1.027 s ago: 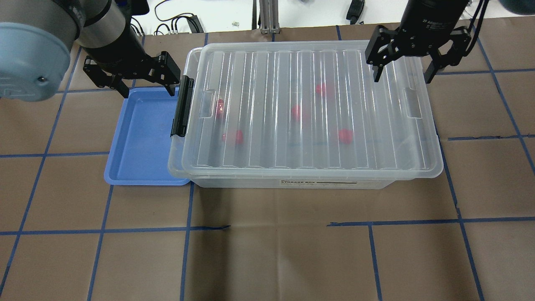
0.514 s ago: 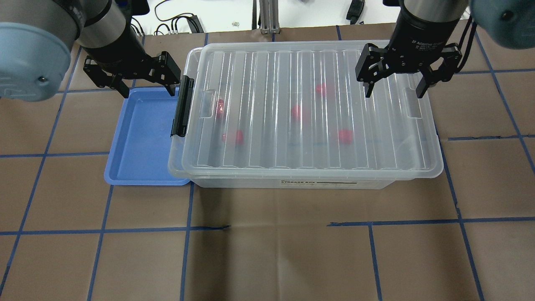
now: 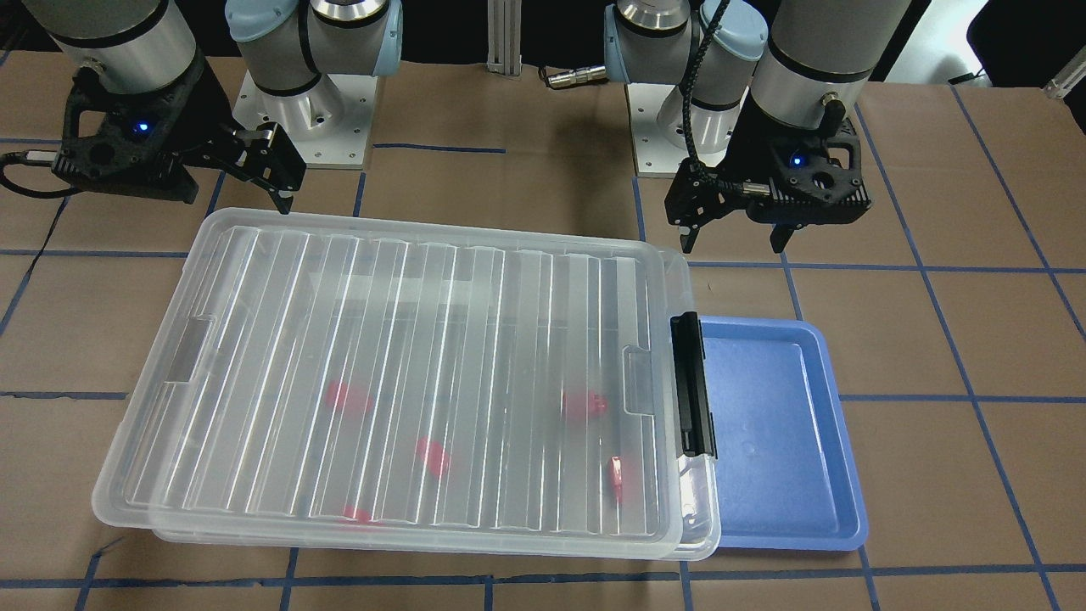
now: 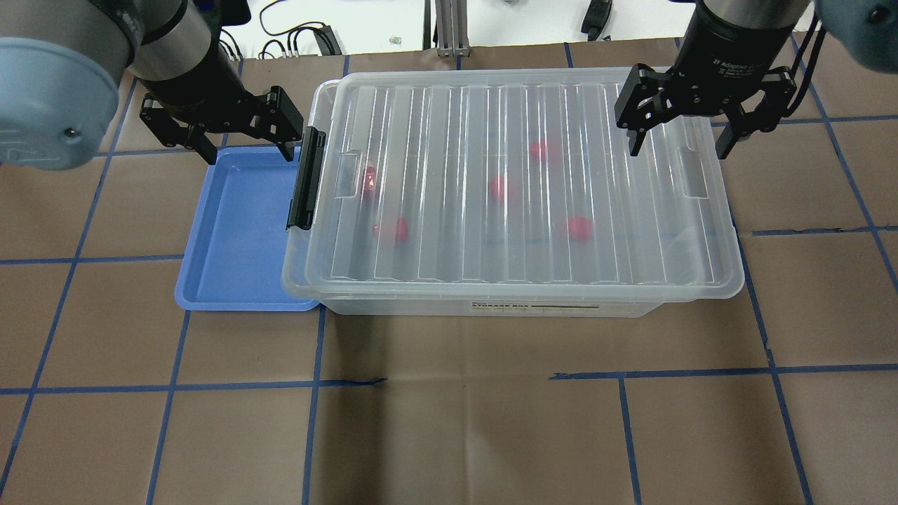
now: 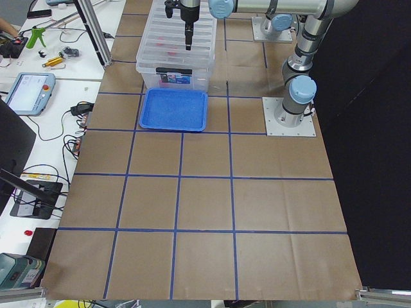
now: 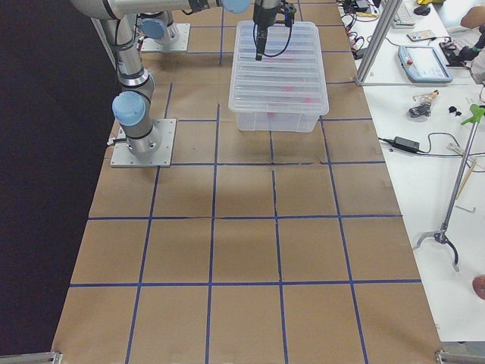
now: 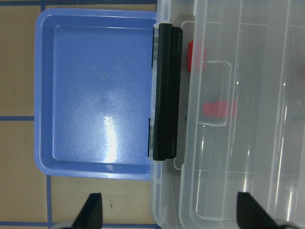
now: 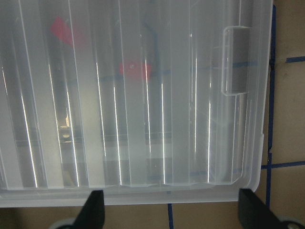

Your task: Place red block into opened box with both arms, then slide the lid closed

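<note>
Nearest us is the labelled long wall of the box (image 4: 561, 307), with the lid (image 4: 449, 112) lying flat on top. Under the lid and inside the box are the red blocks (image 4: 579, 226), so loading looks finished and closing the lid is the step in hand. At the box's latch (image 4: 306, 179) end a strip of rim shows uncovered, and the lid overhangs the opposite end. The next move, I'd say, is a push on that overhanging edge toward the latch, kept level so the ridged sheet doesn't skew.

At the box's far side, the left gripper (image 4: 247, 149) hangs beside the latch corner with its jaws spread and nothing in them. The right gripper (image 4: 678, 144) hovers over the lid's far corner at the other end, jaws also apart and empty.

The count: five red blocks, one box, one lid, one latch, two grippers, and one blue tray (image 4: 238, 231) tucked against the latch end.
</note>
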You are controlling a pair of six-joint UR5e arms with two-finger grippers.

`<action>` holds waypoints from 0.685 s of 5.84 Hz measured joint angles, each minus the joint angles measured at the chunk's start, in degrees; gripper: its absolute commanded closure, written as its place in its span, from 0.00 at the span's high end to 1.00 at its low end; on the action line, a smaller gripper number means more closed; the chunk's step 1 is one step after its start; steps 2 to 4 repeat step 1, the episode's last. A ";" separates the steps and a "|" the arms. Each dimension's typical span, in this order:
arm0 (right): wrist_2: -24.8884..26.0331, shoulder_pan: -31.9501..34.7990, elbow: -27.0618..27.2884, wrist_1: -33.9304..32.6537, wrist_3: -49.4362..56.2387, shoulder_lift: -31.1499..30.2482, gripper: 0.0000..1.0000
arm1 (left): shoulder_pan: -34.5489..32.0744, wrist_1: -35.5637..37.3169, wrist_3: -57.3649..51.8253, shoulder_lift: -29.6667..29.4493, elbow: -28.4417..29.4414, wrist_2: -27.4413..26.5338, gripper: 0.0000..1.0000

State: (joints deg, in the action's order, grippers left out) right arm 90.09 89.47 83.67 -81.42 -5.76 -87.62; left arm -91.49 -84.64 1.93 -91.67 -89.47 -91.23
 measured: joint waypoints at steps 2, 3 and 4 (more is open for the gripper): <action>0.00 -0.05 0.09 0.11 -0.17 -0.01 1.00 | 0.00 0.00 0.00 0.00 0.00 0.00 0.98; 0.00 -0.05 0.09 0.11 -0.17 -0.01 1.00 | 0.00 0.00 0.00 0.00 0.00 0.00 0.98; 0.00 -0.05 0.09 0.11 -0.17 -0.01 1.00 | 0.00 0.00 0.00 0.00 0.00 0.00 0.98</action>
